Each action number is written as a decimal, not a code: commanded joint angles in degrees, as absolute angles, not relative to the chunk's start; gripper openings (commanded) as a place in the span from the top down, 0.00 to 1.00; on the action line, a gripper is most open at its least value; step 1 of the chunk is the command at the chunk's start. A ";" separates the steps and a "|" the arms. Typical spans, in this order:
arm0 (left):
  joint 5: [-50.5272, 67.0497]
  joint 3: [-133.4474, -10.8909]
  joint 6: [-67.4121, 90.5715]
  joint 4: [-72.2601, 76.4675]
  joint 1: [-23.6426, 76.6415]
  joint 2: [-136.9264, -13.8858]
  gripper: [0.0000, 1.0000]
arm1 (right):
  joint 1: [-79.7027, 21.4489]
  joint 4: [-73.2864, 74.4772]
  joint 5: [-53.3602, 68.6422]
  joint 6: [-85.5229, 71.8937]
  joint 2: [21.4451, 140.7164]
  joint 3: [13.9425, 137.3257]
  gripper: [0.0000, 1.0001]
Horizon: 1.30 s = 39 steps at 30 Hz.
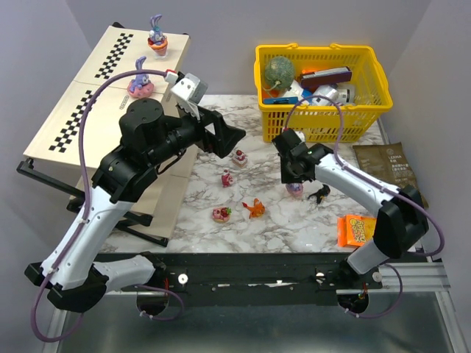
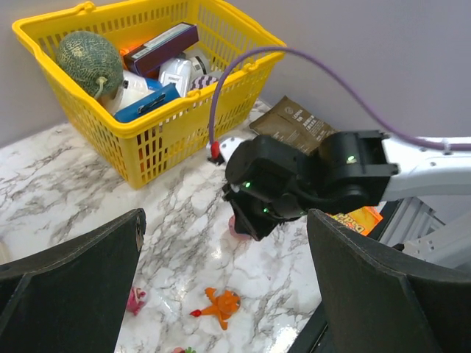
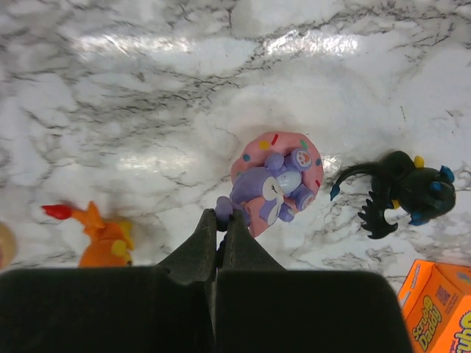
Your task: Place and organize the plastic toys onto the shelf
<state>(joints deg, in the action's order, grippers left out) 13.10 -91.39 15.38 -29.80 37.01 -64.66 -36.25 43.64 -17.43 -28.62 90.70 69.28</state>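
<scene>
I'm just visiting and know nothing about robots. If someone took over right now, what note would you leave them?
Left gripper: open, empty, beside the beige checkered shelf.
Right gripper: shut on an ear of the purple rabbit on a pink doughnut, resting on the marble table.
Done: two rabbit figurines stand on the shelf.
Left: that rabbit, the orange figurine, the black figurine, three small pink-red figurines.

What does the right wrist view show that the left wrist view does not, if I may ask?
Only the right wrist view: the purple rabbit, its ear pinched in the shut right gripper, and a black figurine. Only the left wrist view: the yellow basket, a brown pouch and the open left gripper. Both: the orange figurine, the orange packet and the marble table.
</scene>
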 commanded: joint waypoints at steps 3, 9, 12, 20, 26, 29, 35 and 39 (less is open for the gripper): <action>10.20 -88.25 13.45 -27.16 39.55 -66.09 0.01 | -35.60 51.66 -13.98 -34.71 81.58 81.55 0.99; 6.51 -83.59 9.86 -21.11 45.34 -67.06 0.01 | -34.28 56.60 -8.80 -38.93 78.84 92.09 0.99; 3.01 -80.60 7.22 -16.62 49.56 -67.41 0.01 | -33.75 57.30 -5.81 -41.39 77.17 94.82 1.00; -14.14 -69.18 -1.73 6.81 60.99 -68.73 0.03 | -33.57 58.27 1.48 -47.27 75.06 100.71 1.00; -20.47 -66.80 -5.80 15.63 63.54 -72.07 0.07 | -33.57 58.62 2.99 -48.87 74.27 103.71 0.99; -20.65 -66.36 -6.59 18.27 63.72 -72.86 0.11 | -33.57 58.54 3.25 -49.30 73.13 103.10 0.99; -22.50 -68.46 -7.82 18.63 63.90 -76.29 0.20 | -33.57 57.83 4.57 -49.40 71.37 101.95 0.99; -21.45 -68.91 -7.91 18.37 64.25 -77.52 0.22 | -33.57 57.57 4.75 -49.13 70.84 101.08 1.00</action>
<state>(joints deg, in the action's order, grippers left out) -19.77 -67.07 -6.72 15.73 63.51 -76.34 -33.76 57.65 2.83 -48.64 72.07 101.60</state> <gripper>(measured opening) 0.799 0.032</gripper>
